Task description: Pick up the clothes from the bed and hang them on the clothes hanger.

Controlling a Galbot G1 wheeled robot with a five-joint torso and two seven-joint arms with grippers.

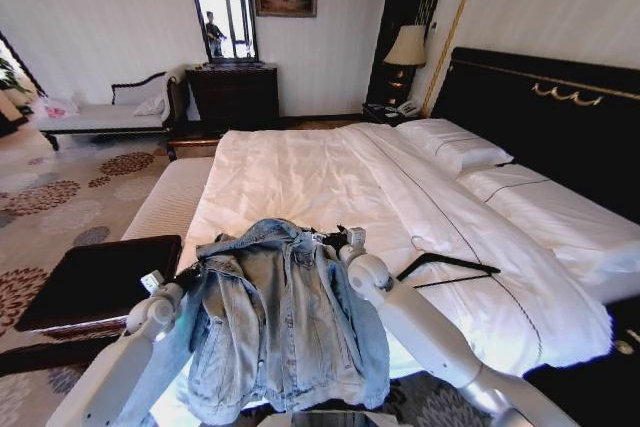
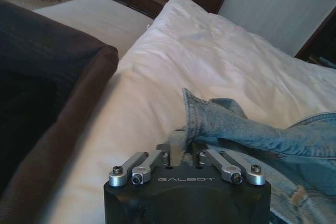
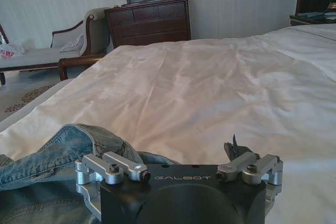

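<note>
- Head view: I am counting one denim jacket [image 1: 280, 317], one black hanger [image 1: 447, 269] and two arms. The jacket, light-blue washed cloth with a collar, is draping between the arms at the foot of the bed [image 1: 300, 172], collar end up, hem hanging toward the robot. The left tool [image 1: 175, 277] is sitting at the jacket's left shoulder and the right tool [image 1: 345, 240] at its right shoulder. The thin triangular hanger is lying flat on the white duvet, just right of the right arm, apart from the jacket. A dark bench [image 1: 95, 277] is standing left of the bed.
- Left wrist view: I am seeing the left tool [image 2: 182, 153] pinched narrow on a fold of the jacket's [image 2: 247, 127] denim, with wrinkled white bedding beyond.
- Right wrist view: the right tool [image 3: 178, 169] is showing its linkage spread wide, and it is not gripping anything; the jacket [image 3: 63, 148] is bunching beside it, over the smooth white duvet.
</note>
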